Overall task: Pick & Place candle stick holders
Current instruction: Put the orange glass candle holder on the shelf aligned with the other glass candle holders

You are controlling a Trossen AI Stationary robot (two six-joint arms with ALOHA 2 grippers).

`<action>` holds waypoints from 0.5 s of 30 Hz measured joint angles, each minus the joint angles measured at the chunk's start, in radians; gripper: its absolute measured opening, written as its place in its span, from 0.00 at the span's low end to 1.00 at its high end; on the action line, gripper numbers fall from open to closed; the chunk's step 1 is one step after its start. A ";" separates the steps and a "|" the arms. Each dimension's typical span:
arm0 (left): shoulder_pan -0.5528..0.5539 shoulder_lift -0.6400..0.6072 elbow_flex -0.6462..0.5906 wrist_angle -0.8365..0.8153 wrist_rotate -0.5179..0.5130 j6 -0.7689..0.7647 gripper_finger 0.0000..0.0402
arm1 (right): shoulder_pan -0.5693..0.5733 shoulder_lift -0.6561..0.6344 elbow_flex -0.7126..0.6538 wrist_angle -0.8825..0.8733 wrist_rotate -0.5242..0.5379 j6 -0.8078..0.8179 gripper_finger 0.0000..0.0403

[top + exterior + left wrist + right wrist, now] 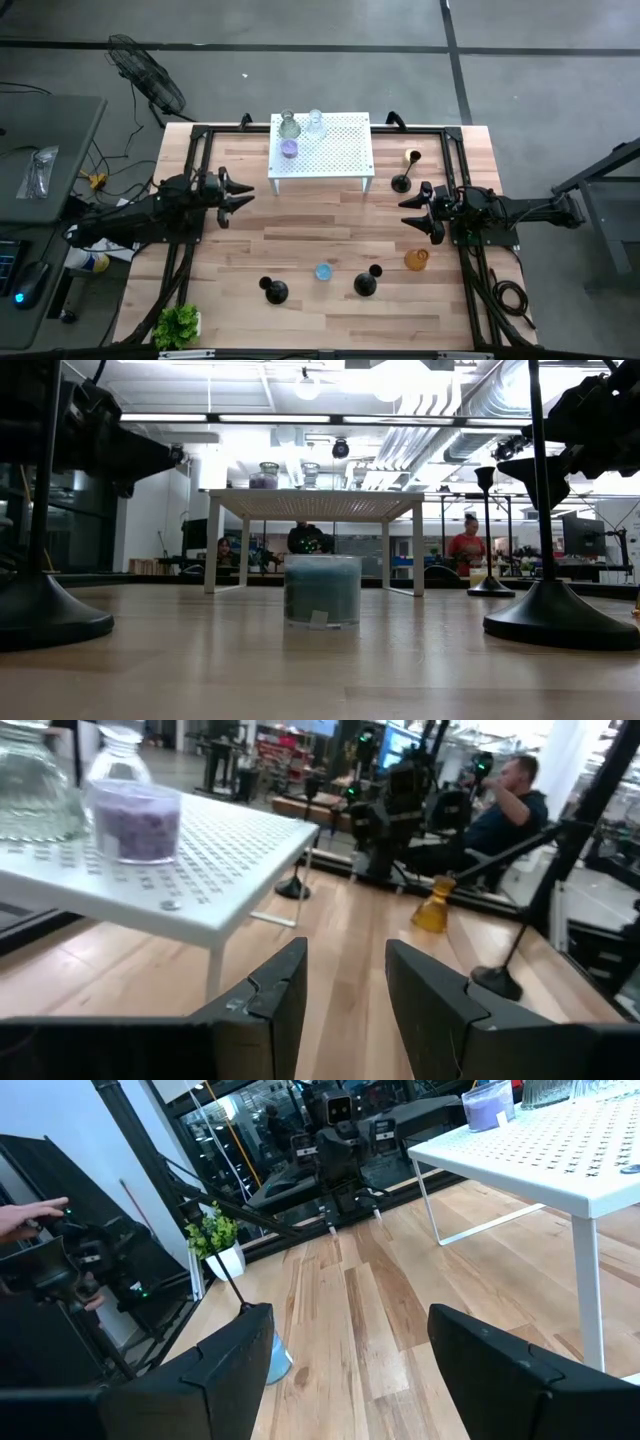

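Observation:
Three black candle stick holders stand on their round bases on the wooden table: one by the stand's right leg [401, 182] and two near the front [274, 290] [366, 283]. A blue cup [323, 271], an amber cup [416, 259] and a yellow cup [412, 158] stand on the table. A purple cup [289, 149], a greenish glass [289, 126] and a clear glass [315, 122] stand on the white stand [340, 150]. My left gripper [240, 192] is open and empty left of the stand. My right gripper [410, 212] is open and empty, between the holder by the stand and the amber cup.
A small green plant [178, 325] sits at the table's front left corner. Black frame rails [470, 280] run along the table's sides. People show in the room beyond the table [510, 805]. Bare wood lies in the table's middle [320, 220].

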 joint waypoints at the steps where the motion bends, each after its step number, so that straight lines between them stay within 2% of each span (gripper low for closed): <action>1: 0.000 0.000 0.000 -0.001 -0.012 0.000 0.33 | 0.000 0.000 0.000 0.000 0.000 0.000 0.64; 15: 0.000 0.001 0.000 -0.007 -0.021 0.018 0.33 | 0.000 0.000 0.000 0.000 0.000 0.000 0.64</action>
